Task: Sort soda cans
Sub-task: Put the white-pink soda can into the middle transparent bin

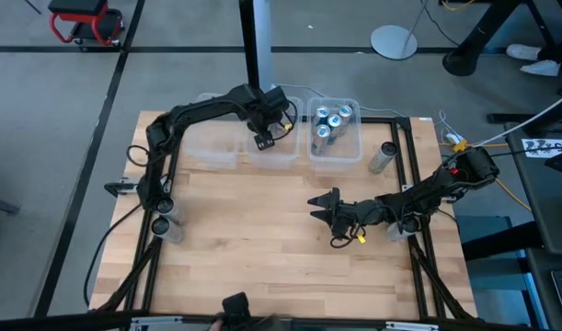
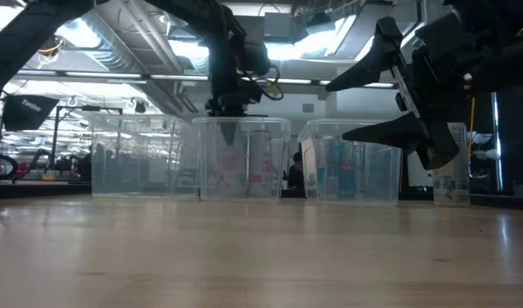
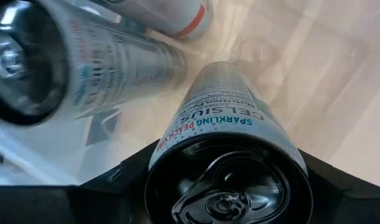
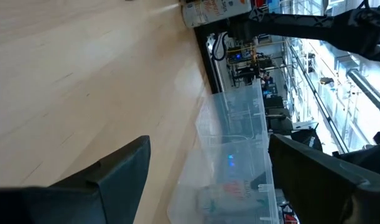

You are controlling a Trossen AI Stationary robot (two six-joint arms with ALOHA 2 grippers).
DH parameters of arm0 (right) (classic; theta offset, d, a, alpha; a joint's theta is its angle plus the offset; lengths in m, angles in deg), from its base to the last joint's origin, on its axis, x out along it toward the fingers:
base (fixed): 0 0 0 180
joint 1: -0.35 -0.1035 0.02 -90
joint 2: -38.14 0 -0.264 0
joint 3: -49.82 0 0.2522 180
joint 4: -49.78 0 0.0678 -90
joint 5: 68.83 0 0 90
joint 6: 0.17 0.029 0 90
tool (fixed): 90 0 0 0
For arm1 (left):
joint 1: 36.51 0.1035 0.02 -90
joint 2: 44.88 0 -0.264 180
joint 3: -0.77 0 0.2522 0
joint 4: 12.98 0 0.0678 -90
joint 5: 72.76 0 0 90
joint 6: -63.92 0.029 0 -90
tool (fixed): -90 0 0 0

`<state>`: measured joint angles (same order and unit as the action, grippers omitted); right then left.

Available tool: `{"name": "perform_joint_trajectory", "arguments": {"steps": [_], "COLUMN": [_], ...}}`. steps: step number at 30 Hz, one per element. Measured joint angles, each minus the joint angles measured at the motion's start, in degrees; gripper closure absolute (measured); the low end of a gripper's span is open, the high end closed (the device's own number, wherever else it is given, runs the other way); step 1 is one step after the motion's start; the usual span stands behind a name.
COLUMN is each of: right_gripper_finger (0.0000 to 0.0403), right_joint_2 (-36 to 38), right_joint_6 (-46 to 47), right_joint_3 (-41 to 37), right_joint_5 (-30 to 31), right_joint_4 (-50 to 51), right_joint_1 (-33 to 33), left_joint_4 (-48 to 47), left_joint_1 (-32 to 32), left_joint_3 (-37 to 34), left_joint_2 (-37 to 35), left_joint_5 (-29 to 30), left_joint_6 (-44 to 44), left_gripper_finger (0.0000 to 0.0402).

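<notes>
Soda cans [image 1: 332,123] — a teal-topped cluster upright in the right clear bin [image 1: 352,153], upper centre of the high view; one more can [image 1: 384,157] standing alone just right of that bin, others beside the frame legs at lower left [image 1: 164,225] and right [image 1: 397,230].

Left gripper [image 1: 265,140] over the middle bin [image 1: 279,158], closed around a Celsius can [image 3: 227,137]: silver body, pink and teal lettering reading "Sparkling Peach Vibe", dark top with pull tab. Two similar cans [image 3: 84,68] standing inside that bin, one with an orange band.

Step in hand, as judged: depositing the peach can. Best lowered clear of the two standing cans, then fingers eased apart gently to prevent rolling or denting — thin wall, smooth surface.

Right gripper [image 1: 323,204] hovering above bare table [image 1: 253,257], centre right of the high view, jaws spread wide, holding nothing.
</notes>
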<state>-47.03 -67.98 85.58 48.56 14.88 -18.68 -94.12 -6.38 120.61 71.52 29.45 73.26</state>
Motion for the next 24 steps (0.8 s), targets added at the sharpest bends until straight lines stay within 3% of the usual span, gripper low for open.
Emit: {"name": "perform_joint_trajectory", "arguments": {"steps": [7, 15, 24], "right_gripper_finger": [0.0077, 0.0077, 0.0077], "right_joint_2": [0.0, 0.0, 0.0], "right_joint_6": [0.1, 0.2, 0.2], "right_joint_3": [0.0, 0.0, 0.0], "right_joint_5": [0.0, 0.0, 0.0], "right_joint_4": [0.2, 0.5, 0.6], "right_joint_1": [-0.1, -0.1, -0.1], "left_joint_4": [1.2, 2.7, -0.1], "left_joint_1": [0.3, 0.4, -0.5], "left_joint_3": [0.2, 0.0, 2.3], "left_joint_2": [1.3, 1.3, 1.2], "left_joint_5": [0.2, 3.0, 7.3], "left_joint_6": [0.7, 1.2, 1.5], "left_gripper_finger": [0.0155, 0.0053, 0.0031]}}
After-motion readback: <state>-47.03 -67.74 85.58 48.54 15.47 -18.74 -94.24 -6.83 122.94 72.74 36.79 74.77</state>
